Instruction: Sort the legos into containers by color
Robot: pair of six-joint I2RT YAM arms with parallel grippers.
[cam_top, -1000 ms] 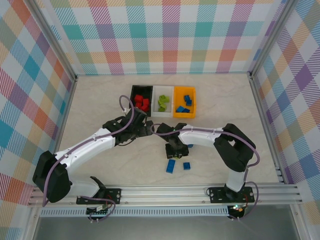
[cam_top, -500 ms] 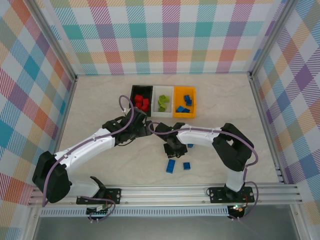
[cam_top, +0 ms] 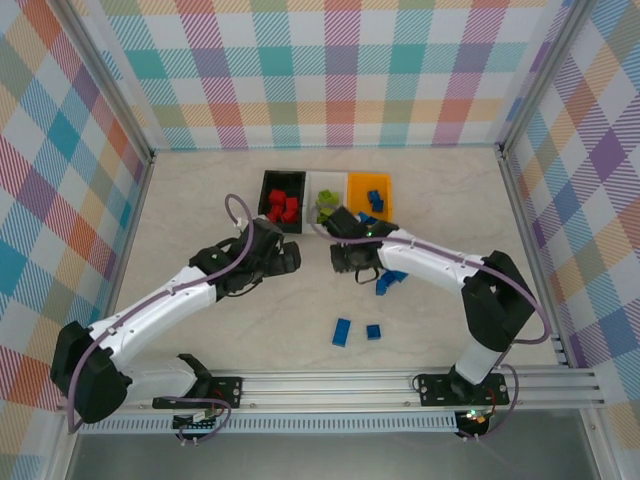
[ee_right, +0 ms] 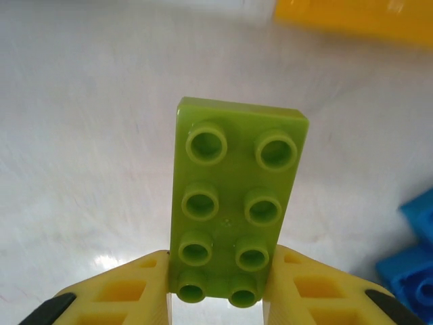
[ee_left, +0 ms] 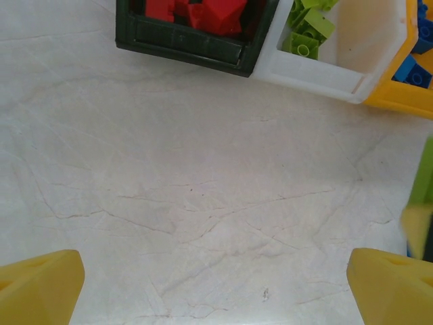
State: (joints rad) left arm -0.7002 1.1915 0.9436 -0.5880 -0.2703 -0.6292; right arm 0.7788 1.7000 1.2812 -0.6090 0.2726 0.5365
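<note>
My right gripper (ee_right: 220,292) is shut on a lime green two-by-four lego (ee_right: 233,203), held flat above the table. From the top, the right gripper (cam_top: 336,222) hovers at the near edge of the white bin (cam_top: 311,205), which holds green legos. The black bin (cam_top: 266,190) holds red legos (cam_top: 283,207). The orange bin (cam_top: 385,205) holds blue legos. My left gripper (ee_left: 216,288) is open over bare table just short of the black bin (ee_left: 183,44) and white bin (ee_left: 325,71). Four blue legos (cam_top: 342,332) (cam_top: 373,331) (cam_top: 390,281) lie loose on the table.
The three bins stand in a row at mid-table, touching each other. Checked walls and metal rails close off the table (cam_top: 200,200) on three sides. Bare tabletop lies left of the bins and behind them.
The right gripper rose from among the loose blue legos and moved toward the white bin with the green lego. The left gripper drew slightly back and left.
</note>
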